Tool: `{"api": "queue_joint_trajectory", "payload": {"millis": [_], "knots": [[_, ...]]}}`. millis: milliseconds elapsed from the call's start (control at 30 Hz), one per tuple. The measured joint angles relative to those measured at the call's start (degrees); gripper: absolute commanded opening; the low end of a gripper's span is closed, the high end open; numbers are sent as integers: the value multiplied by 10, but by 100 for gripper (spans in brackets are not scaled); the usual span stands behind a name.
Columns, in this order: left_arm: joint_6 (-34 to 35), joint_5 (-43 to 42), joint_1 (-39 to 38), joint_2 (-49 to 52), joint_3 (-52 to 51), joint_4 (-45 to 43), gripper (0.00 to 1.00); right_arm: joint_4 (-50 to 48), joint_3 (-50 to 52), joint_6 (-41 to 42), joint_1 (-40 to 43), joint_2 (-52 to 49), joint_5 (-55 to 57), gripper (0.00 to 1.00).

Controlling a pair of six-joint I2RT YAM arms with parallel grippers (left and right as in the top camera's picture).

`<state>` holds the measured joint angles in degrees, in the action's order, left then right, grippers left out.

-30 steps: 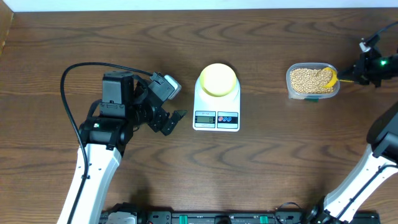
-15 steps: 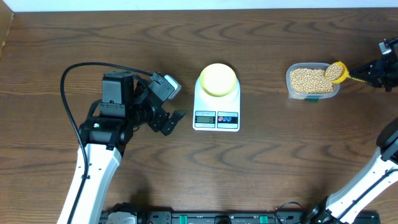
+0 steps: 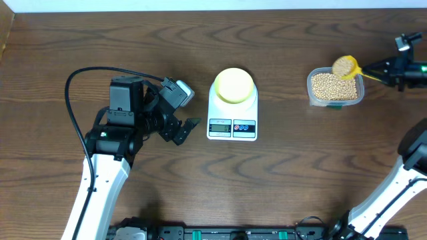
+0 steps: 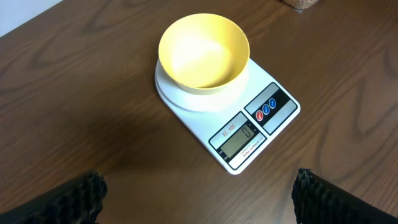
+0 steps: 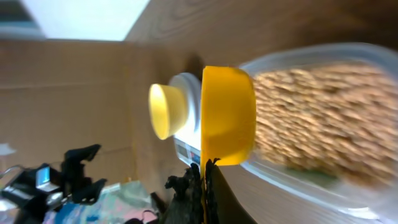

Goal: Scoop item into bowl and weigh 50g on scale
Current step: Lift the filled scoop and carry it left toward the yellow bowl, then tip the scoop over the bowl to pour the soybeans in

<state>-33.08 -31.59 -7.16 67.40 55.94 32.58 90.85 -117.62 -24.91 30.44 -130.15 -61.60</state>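
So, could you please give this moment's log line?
right gripper: shut on scoop, beans loaded, over tub | bowl: empty, on scale | left gripper: open

Even lighting; blurred right-wrist view.

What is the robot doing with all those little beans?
It is measuring out beans. The right gripper, jaws shut on the handle, holds a yellow scoop full of beans over the clear tub. The pale-yellow bowl sits empty on the white scale, so no beans have been poured in yet. The left gripper sits beside the scale with its jaws open, holding nothing.
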Motion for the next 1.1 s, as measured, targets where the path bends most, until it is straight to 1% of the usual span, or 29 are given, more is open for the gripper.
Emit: {"api": "queue_joint_trajectory", "payload": {"millis": [333,667,933,1100], "knots": [[0,0,0,0,0,0,98,0,0,0,-109,0,-70,1],[0,0,0,0,0,0,98,-10,0,44,-223,0,-84,1],[0,0,0,0,0,0,98,-103,0,120,-304,0,-64,1],[0,0,0,0,0,0,98,-143,0,169,-343,0,-16,1]]}}
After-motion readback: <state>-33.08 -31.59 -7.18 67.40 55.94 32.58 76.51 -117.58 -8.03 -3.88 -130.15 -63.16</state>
